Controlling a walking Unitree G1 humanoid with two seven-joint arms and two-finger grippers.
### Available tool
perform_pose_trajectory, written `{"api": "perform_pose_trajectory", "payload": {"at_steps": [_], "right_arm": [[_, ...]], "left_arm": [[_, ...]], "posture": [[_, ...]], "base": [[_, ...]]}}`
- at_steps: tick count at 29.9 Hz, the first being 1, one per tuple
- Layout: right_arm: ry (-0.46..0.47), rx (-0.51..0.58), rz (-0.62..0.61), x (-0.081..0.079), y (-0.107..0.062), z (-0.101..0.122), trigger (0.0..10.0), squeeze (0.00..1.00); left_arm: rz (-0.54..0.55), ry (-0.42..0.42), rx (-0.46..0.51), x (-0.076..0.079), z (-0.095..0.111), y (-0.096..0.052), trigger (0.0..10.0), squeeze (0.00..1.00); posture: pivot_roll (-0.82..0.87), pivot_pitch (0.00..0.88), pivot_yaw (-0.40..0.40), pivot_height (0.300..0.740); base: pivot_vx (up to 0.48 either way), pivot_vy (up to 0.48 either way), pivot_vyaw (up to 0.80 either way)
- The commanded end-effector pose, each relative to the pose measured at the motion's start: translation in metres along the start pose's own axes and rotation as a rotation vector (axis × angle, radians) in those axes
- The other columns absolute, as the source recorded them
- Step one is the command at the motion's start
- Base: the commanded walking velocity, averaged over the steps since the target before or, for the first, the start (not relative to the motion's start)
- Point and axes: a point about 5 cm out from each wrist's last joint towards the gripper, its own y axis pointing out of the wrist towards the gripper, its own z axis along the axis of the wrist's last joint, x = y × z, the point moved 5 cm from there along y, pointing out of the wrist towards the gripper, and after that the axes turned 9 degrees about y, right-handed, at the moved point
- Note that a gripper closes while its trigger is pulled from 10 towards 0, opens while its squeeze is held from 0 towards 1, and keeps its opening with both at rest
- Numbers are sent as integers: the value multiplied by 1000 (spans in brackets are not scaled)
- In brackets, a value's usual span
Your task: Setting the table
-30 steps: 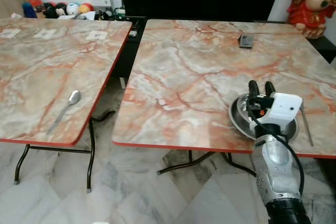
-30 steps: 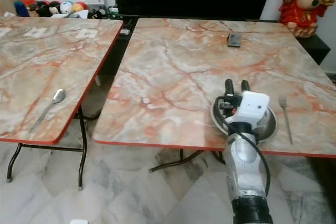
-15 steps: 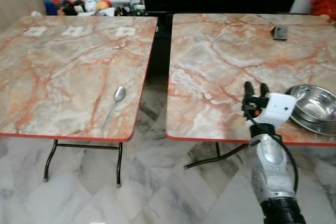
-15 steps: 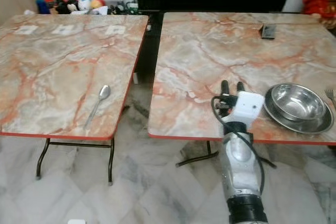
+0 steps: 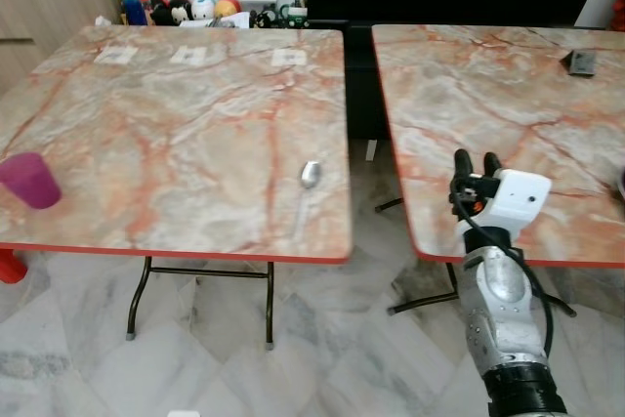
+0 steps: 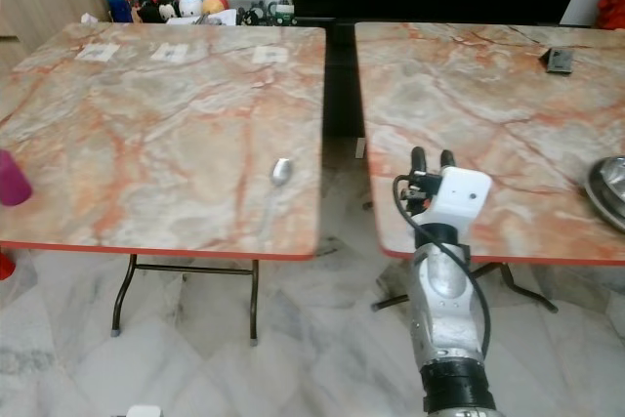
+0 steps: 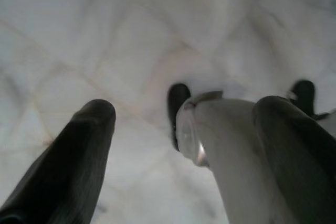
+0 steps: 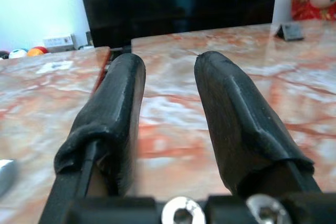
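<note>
Right fingers point(image 5: 474, 160) spread, empty, over right table point(image 5: 508, 95) edge | spoon point(image 5: 309, 183) on left table point(image 5: 166, 134) | left fingers point(image 7: 79, 150) apart

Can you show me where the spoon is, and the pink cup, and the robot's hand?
spoon point(image 5: 311, 175): left eye view, on its bowl.
pink cup point(image 5: 30, 181): left eye view, on its side wall.
right hand point(image 5: 476, 161): left eye view, between its two black fingertips.
</note>
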Motion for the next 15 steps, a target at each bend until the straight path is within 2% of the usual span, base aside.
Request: {"api": "perform_pose_trajectory", "payload": {"at_steps": [1, 11, 15], "right_arm": [[9, -8, 27, -11, 0, -2, 10000, 0], [11, -16, 25, -12, 0, -4, 10000, 0], [11, -18, 24, -12, 0, -5, 10000, 0]], "left_arm": [[7, -13, -47, -3, -16, -4, 10000, 0], [7, -13, -56, -2, -20, -5, 10000, 0], [9, -9, -54, -3, -19, -5, 10000, 0]], "posture": [[29, 137, -12, 740], [33, 140, -11, 740], [33, 140, -11, 740]], "base": [[0, 480, 0], [0, 480, 0], [0, 197, 0]]}}
